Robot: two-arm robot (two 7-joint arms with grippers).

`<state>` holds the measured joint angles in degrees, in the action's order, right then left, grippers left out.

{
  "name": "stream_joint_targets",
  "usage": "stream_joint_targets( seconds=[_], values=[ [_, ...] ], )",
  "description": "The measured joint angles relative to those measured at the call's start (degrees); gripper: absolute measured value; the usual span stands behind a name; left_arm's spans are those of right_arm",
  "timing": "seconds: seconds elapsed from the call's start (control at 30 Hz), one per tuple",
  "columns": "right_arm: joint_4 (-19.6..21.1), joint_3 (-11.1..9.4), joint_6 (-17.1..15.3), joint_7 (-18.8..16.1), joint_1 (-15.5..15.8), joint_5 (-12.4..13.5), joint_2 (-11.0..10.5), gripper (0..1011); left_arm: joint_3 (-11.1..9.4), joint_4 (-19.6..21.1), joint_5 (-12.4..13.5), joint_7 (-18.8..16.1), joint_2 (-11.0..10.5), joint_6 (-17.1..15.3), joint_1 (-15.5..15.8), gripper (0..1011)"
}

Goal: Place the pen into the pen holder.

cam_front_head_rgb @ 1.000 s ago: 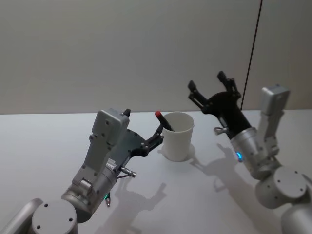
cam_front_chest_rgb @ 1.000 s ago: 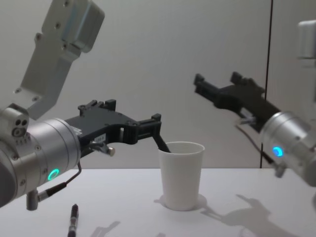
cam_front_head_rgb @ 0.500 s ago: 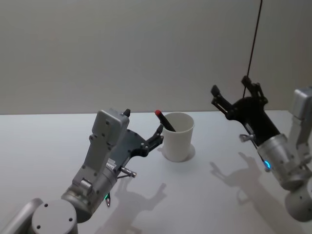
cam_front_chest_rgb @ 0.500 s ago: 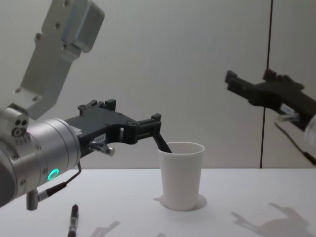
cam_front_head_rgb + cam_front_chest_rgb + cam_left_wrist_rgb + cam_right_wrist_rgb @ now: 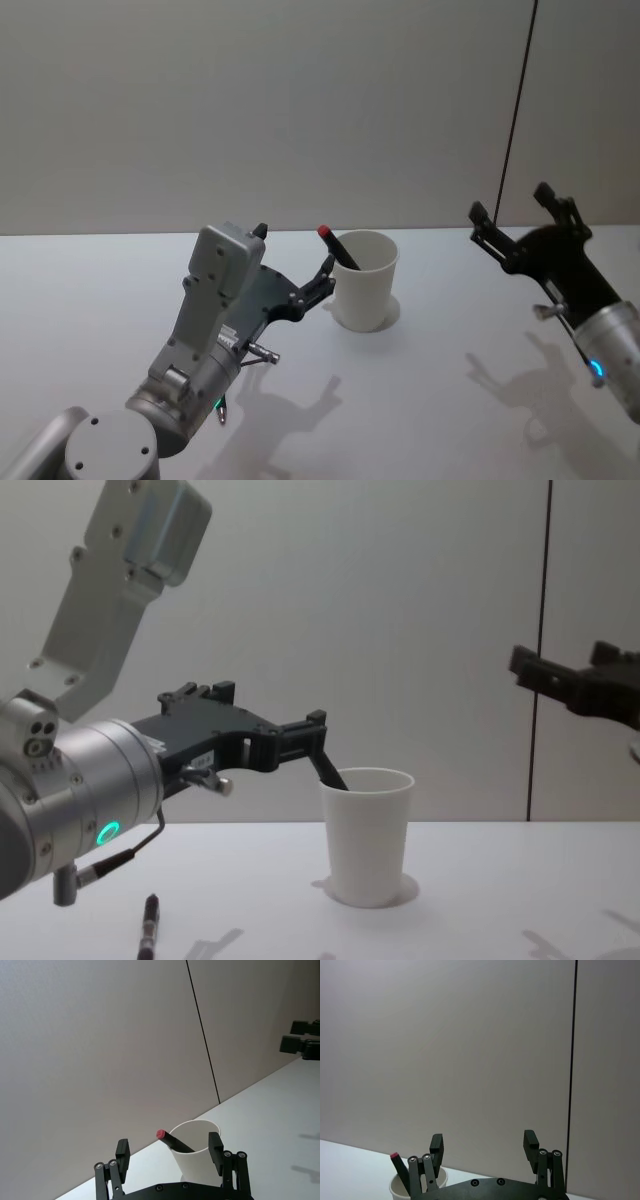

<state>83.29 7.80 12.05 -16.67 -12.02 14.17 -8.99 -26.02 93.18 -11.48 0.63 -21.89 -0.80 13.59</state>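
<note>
Placement looks done: the red-capped black pen [image 5: 338, 247] leans in the white paper cup [image 5: 365, 290], just ahead of the spread left gripper [image 5: 168, 1146]. Next it should back clear; the right gripper [image 5: 483, 1140], spread too, hangs aside.

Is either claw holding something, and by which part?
Nothing. The left claw and right claw are both open; the pen leans free in the paper cup.

The silver-grey left arm [image 5: 95, 780] bears a green light ring [image 5: 107, 832], the right arm [image 5: 615, 345] a blue light [image 5: 597, 368]. The left gripper [image 5: 168, 1145] and right gripper [image 5: 483, 1139] are black, silver-screwed.
</note>
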Motion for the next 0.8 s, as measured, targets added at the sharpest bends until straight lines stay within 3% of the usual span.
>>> stream_joint_targets(
  seconds=[0.43, 0.8],
  values=[
    [8.2, -1.8, -6.8, 3.5, 6.7, 0.4, -3.2, 1001, 0.0, 0.0, 0.0, 0.0, 0.0, 0.0, 0.0, 1004],
    [12.0, -2.8, -13.4, 5.7, 9.5, 0.7, -5.0, 1001, 0.0, 0.0, 0.0, 0.0, 0.0, 0.0, 0.0, 1004]
  ],
)
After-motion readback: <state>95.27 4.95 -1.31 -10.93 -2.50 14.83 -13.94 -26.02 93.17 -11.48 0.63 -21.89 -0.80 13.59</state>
